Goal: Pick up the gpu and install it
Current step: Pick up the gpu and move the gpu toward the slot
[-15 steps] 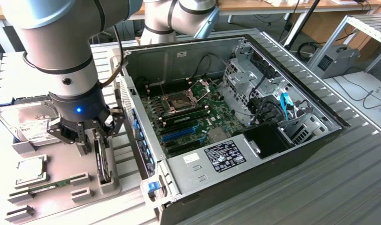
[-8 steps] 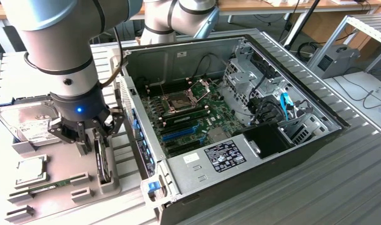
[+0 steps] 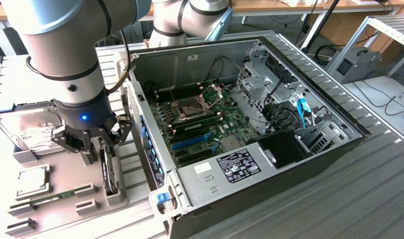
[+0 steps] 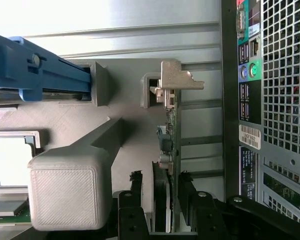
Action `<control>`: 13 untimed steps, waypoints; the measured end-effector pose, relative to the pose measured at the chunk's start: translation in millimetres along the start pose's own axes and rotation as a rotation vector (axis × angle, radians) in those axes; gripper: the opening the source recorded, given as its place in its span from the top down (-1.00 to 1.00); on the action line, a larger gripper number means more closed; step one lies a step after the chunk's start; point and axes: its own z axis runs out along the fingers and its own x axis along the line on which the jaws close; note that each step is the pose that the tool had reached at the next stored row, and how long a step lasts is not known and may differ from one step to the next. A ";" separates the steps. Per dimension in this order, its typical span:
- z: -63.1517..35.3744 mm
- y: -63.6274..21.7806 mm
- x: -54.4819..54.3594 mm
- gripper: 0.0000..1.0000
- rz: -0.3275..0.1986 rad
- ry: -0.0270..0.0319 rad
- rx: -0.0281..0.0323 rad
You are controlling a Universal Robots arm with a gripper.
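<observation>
tray (image 4: 65,190): grey plastic, matt, fine printed ridges, rough to the eye.
gpu (image 4: 174,125): green circuit board, dull. end bracket bare grey metal, satin.
claw (image 4: 160,185): black, matt, small shiny screw heads.
arm (image 3: 62,45): smooth silver-grey shell with a soft sheen.
case (image 3: 275,196): black painted metal outside, bare grey steel inside.
grille (image 4: 285,100): perforated sheet metal.
drive (image 3: 29,134): bright metal, white paper label.
rail (image 4: 40,75): blue plastic, slightly glossy.
desk (image 3: 368,199): ribbed aluminium, matt.
</observation>
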 end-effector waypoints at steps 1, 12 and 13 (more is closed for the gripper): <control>0.0 0.0 0.0 0.16 0.000 0.0000 0.0000; 0.0 0.0 0.0 0.41 0.000 0.0000 0.0000; 0.0 0.0 0.0 0.41 0.000 0.0000 0.0000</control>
